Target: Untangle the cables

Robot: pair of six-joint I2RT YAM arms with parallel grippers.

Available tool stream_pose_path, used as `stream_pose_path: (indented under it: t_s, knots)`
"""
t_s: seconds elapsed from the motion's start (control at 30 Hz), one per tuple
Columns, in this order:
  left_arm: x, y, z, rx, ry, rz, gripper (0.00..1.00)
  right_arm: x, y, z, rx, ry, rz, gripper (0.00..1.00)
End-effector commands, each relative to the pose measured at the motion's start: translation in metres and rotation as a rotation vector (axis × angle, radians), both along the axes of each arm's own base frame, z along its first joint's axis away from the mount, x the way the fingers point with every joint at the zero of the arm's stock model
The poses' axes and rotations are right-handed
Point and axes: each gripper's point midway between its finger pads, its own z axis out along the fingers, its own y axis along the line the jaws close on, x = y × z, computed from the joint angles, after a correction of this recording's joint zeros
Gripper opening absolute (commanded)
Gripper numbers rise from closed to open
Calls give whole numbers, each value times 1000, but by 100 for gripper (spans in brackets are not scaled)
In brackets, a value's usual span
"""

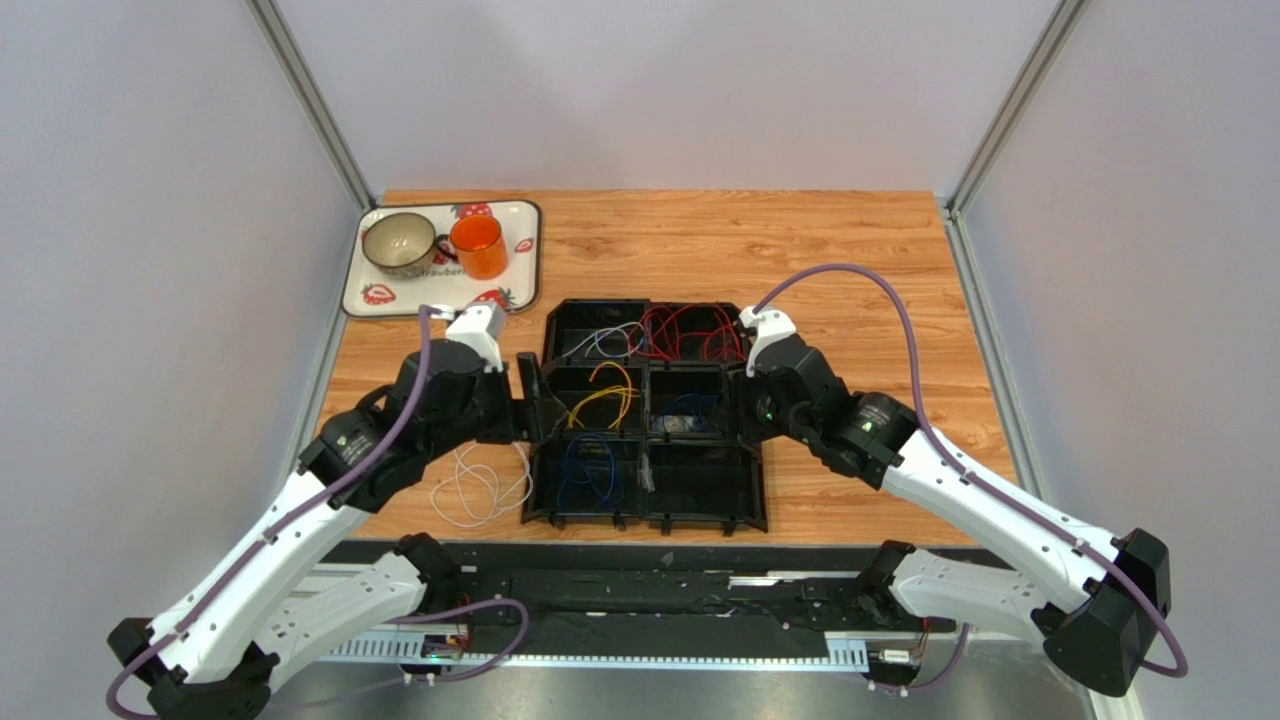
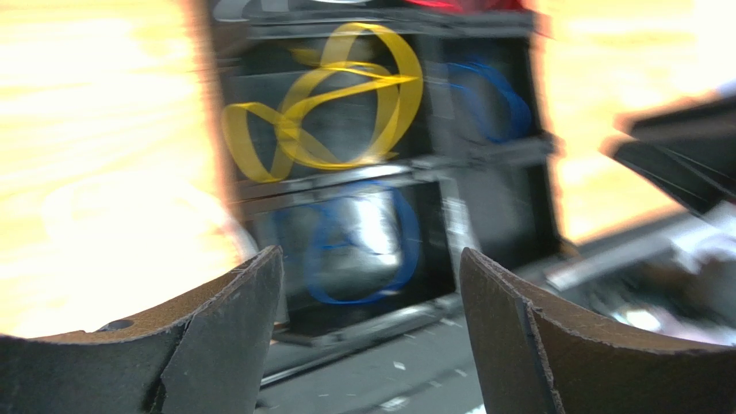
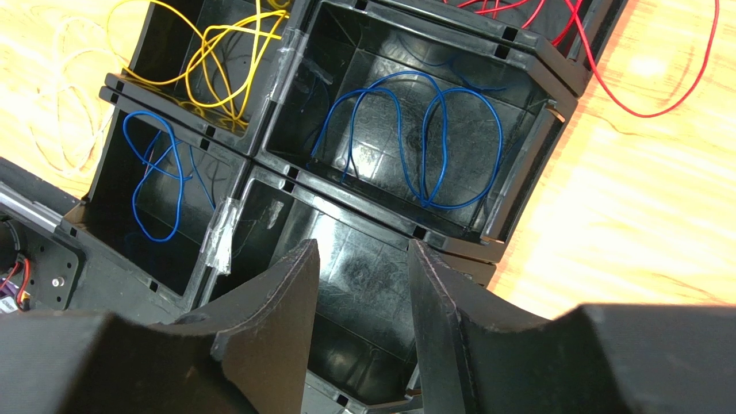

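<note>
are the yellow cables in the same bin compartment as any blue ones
No, the right wrist view shows the yellow cables alone in one compartment and the blue cables in neighbouring ones.

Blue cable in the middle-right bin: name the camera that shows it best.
Right wrist: the blue cable lies sharp and whole, loops traceable. Left wrist shows it only as a blurred smear; top external, faint threads in its dark bin.

The bins (image 3: 380, 216) are black, the table (image 1: 842, 255) wood-grained orange-brown, with yellow cables (image 2: 302, 97), blue cables (image 3: 429, 147), red cables (image 1: 684, 333) and white cables (image 1: 481, 488).
</note>
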Motion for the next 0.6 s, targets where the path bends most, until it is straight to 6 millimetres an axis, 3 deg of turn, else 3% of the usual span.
stream_pose_path:
  t_s: [0.0, 0.23, 0.57]
  knots:
    - [-7, 61, -34, 243, 81, 217, 86, 2, 9, 9, 50, -8, 3, 46]
    - [-23, 72, -88, 163, 211, 405, 90, 0, 15, 6, 53, 4, 19, 45]
    - [-22, 66, -131, 140, 237, 424, 86, -1, 15, 1, 60, 16, 14, 45]
